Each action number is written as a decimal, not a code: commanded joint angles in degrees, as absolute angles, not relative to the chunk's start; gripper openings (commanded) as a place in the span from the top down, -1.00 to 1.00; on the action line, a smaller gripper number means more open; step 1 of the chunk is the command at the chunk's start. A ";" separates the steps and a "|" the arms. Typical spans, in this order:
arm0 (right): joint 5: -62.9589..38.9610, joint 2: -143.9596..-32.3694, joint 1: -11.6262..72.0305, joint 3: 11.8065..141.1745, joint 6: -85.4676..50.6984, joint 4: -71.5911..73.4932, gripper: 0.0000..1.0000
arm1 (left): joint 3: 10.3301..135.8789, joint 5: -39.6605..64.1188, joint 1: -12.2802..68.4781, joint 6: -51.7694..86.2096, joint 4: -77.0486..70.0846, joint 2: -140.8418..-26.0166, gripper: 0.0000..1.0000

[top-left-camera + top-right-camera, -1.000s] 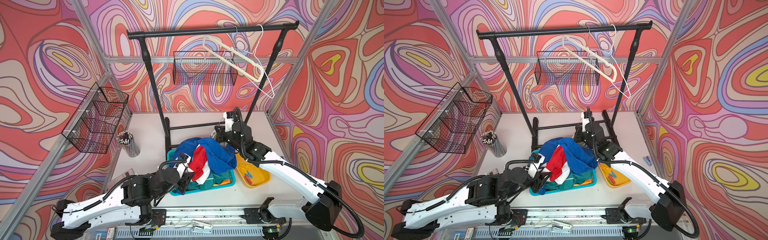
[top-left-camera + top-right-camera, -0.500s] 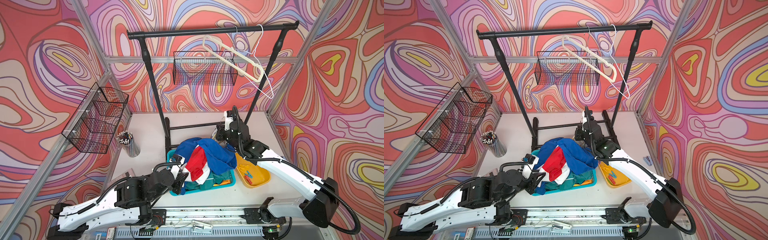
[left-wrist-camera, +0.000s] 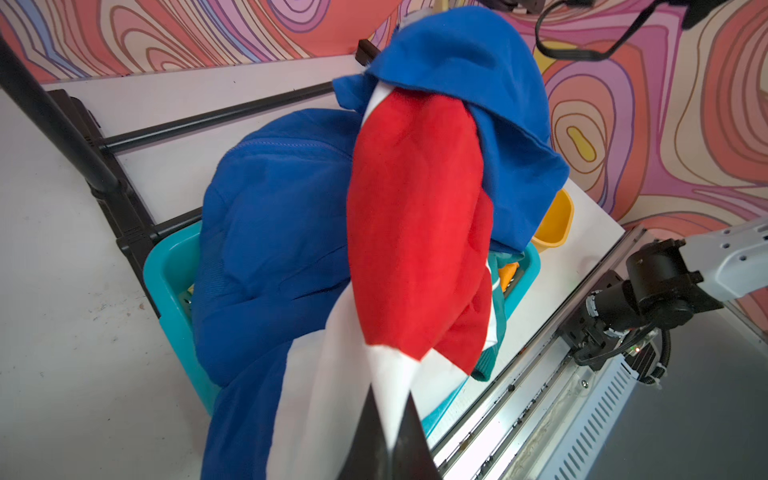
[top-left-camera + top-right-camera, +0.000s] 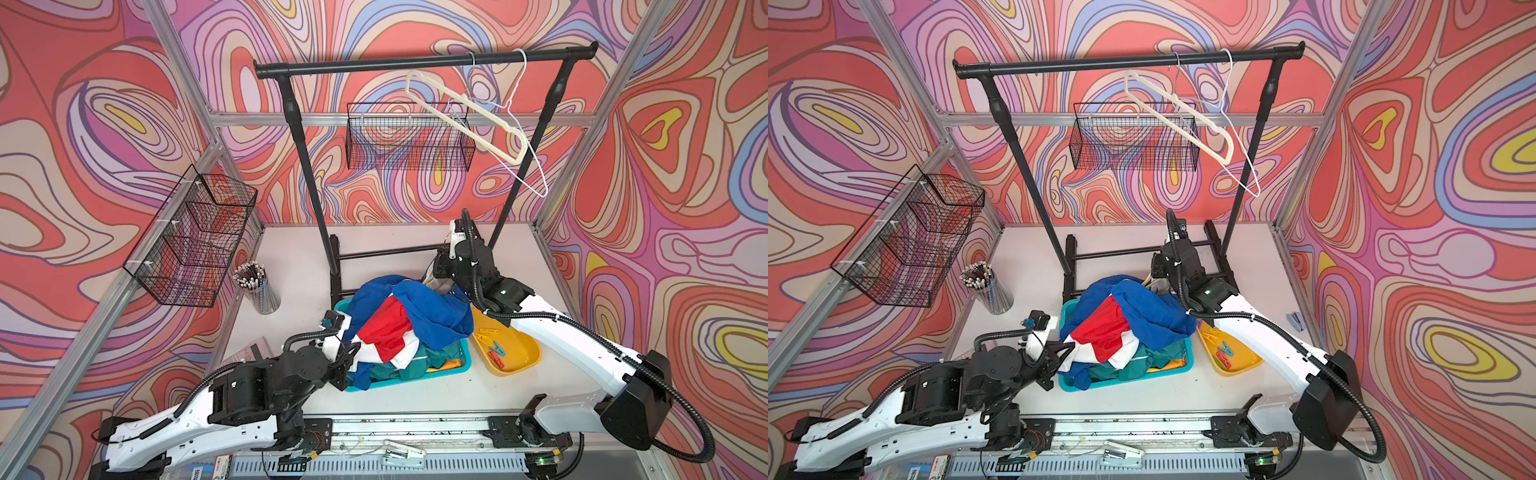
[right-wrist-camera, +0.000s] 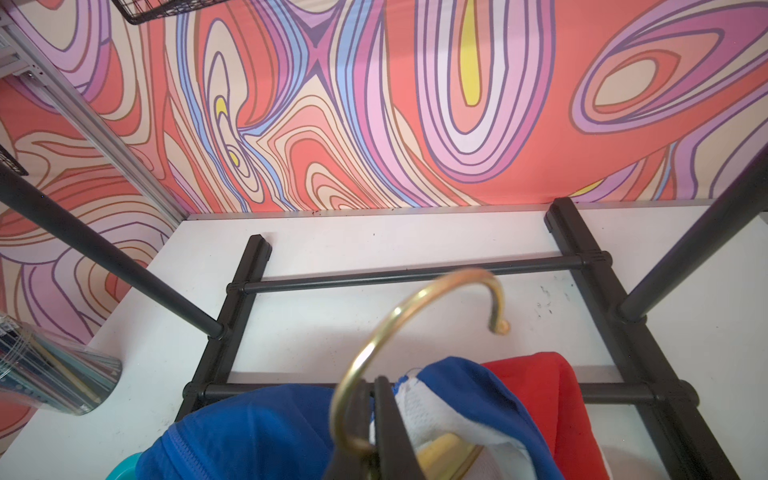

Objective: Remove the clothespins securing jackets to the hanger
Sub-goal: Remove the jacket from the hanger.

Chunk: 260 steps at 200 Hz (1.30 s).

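blue jacket (image 4: 432, 311), red and white bands: heaped over teal bin (image 4: 466, 359) at the middle of the bench (image 4: 291, 266) front edge. left gripper (image 3: 390, 411): closed, pinching its white band. right gripper (image 5: 371, 388): closed on brass hanger hook (image 5: 419, 307) at the collar; hanger body hidden, apparently inside the jacket. teal jacket (image 4: 409, 369): in the bin, underneath. clothespins (image 4: 496, 349), yellow, blue, red: loose in yellow tray (image 4: 525, 361) just beside the bin, toward the right edge.

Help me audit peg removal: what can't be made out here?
- Blue jacket: its folds could hide remaining pins, in all views.
- Teal jacket: mostly buried under it, in both top views.
- Clothespins in the yellow tray: too small to count.
- Right gripper on the hanger hook: cut off at the right wrist view's edge.
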<state>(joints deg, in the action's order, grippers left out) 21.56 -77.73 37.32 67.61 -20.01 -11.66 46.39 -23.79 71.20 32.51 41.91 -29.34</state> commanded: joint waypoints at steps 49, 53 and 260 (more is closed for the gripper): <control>20.79 -77.93 30.32 69.42 -27.12 -12.96 1.00 | 43.13 -35.89 71.14 44.76 56.01 -27.71 1.00; 20.66 -77.95 30.01 69.63 -27.38 -13.09 1.00 | 43.00 -36.56 71.11 46.07 57.22 -27.78 1.00; 10.68 -76.99 28.91 68.38 -31.73 -9.76 1.00 | 51.28 -28.76 70.03 20.01 31.27 -43.16 -0.63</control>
<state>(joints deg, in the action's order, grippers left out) 12.34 -78.22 28.84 68.31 -31.11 -12.32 49.82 -30.96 71.13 25.36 35.14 -40.27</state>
